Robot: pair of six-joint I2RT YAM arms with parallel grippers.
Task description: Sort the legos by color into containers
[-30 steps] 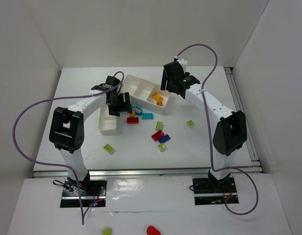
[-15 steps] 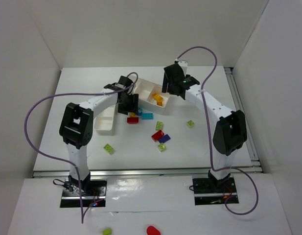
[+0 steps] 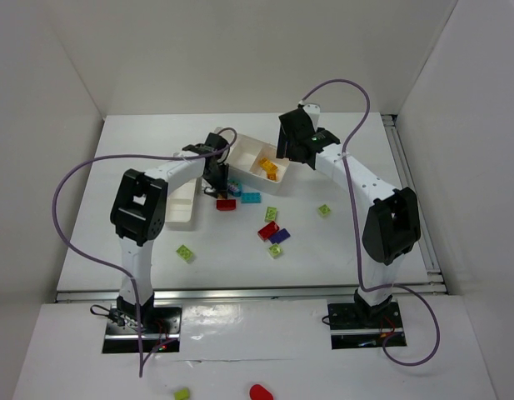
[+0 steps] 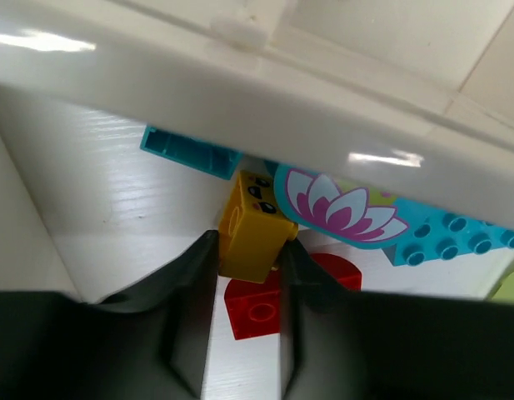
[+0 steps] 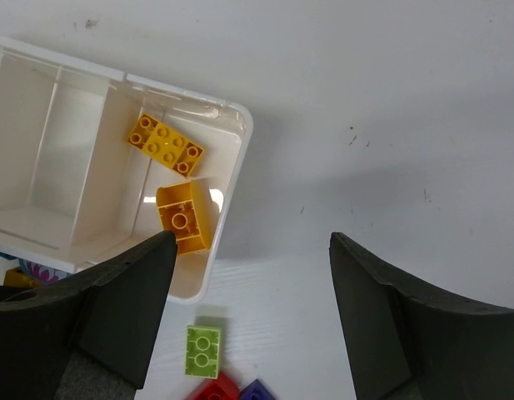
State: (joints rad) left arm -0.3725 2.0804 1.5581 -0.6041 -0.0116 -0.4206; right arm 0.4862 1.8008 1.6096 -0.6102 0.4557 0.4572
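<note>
My left gripper [image 4: 250, 243] is shut on a small orange-yellow lego [image 4: 253, 227] at table level, tight against the front wall of the wide white container [image 4: 240, 92]. A red lego [image 4: 263, 307] lies right beneath it. Beside it are a cyan lego [image 4: 188, 151] and a cyan piece with a flower print [image 4: 344, 210]. From above, the left gripper [image 3: 217, 185] sits between the wide container [image 3: 242, 143] and the narrow one [image 3: 182, 212]. My right gripper [image 5: 252, 242] hangs open above the wide container's right end [image 5: 232, 179], where two orange-yellow legos [image 5: 165, 144] [image 5: 187, 217] lie.
Loose legos on the table: red [image 3: 227, 205], cyan [image 3: 251, 197], lime [image 3: 271, 214], lime [image 3: 324, 210], red [image 3: 269, 230], purple [image 3: 279, 237], lime [image 3: 275, 251], lime [image 3: 185, 253]. A lime piece [image 3: 182, 393] and a smooth red blob [image 3: 259, 391] lie off the table near the camera.
The left gripper has come down beside the wide container's front wall and closed on the orange-yellow lego. The right arm has barely moved.
</note>
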